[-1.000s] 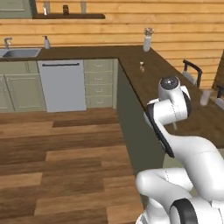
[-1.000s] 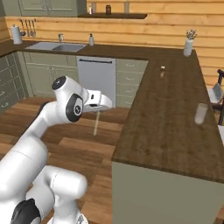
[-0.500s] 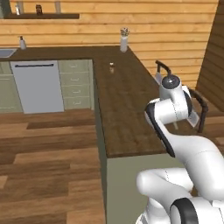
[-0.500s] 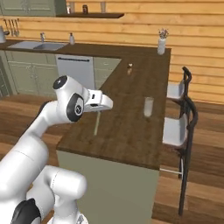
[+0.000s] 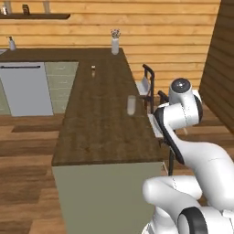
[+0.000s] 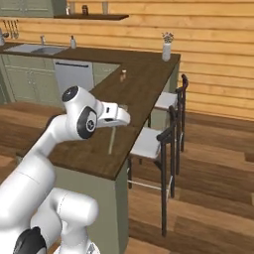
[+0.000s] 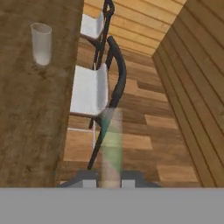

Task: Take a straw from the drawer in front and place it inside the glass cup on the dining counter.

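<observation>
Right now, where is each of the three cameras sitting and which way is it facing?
Left base view: behind the arm to its left, looking forward and down along the dining counter with the glass cup; the white arm rises at lower right.
Right base view: behind the arm to its right, facing the same counter; the arm rises at lower left, its end effector holding the straw.
Hand view: on the hand, looking along the end effector at the straw, cup and bar stools.
All three share the counter.
</observation>
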Robot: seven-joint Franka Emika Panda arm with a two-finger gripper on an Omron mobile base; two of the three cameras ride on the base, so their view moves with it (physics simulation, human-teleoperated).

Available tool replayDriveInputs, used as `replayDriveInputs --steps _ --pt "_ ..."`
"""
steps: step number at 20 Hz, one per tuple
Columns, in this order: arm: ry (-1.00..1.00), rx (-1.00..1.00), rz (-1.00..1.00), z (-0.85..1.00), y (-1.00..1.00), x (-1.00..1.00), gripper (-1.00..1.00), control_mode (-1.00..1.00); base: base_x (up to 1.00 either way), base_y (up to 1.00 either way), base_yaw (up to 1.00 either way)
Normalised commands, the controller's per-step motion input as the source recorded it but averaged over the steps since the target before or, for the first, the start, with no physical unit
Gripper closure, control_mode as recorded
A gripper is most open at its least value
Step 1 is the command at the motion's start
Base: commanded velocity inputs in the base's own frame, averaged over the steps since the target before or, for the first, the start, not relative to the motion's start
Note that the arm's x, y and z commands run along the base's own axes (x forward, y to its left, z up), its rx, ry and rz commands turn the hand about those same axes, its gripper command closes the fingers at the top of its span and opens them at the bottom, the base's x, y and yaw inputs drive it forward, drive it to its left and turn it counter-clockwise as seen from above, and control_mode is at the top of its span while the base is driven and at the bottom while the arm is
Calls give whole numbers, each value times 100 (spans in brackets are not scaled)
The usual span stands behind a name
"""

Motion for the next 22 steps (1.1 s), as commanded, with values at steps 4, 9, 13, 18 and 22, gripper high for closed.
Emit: replayDriveInputs --steps 4,9,13,18,22 --pt "0 0 0 0 0 0 100 100 0 -100 40" --pt "0 0 0 0 0 0 100 100 0 -83 51" --pt "0 0 0 0 0 0 100 100 1 -71 55" --pt "0 0 0 0 0 0 100 100 3 -71 54" --pt "0 0 0 0 0 0 100 100 5 -77 51"
